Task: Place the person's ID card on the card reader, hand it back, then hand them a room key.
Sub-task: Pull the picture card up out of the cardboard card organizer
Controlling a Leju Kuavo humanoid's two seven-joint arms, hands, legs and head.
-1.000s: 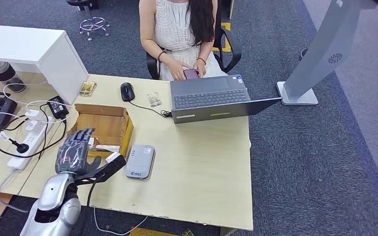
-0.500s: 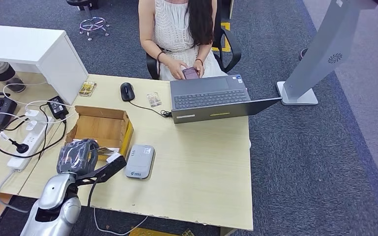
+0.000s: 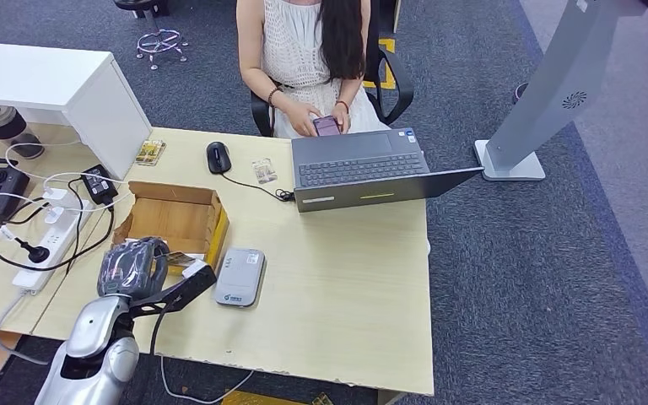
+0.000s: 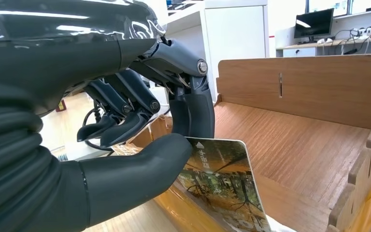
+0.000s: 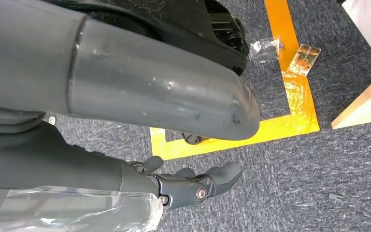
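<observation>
Head view: left hand sitting in the lower left of the frame, curled at the near edge of the cardboard box on the tabletop. Grey card reader lying just right of the hand, bare on top. Person sitting at the top centre behind the open laptop, looking at a phone.

Left wrist view: hand pinching a picture-printed card between thumb and dark fingers, card showing in the lower centre, leaning over the box's wooden floor. Probably the room key being picked from the box, though the print is not clear enough for certainty; so likely the last step getting under way.

Right wrist view: right hand hanging in the lower centre over the carpet, fingers loosely apart, holding nothing.

Next: lifting the card clear of the box wall without slipping the pinch, then reaching far across the tabletop toward the person.
</observation>
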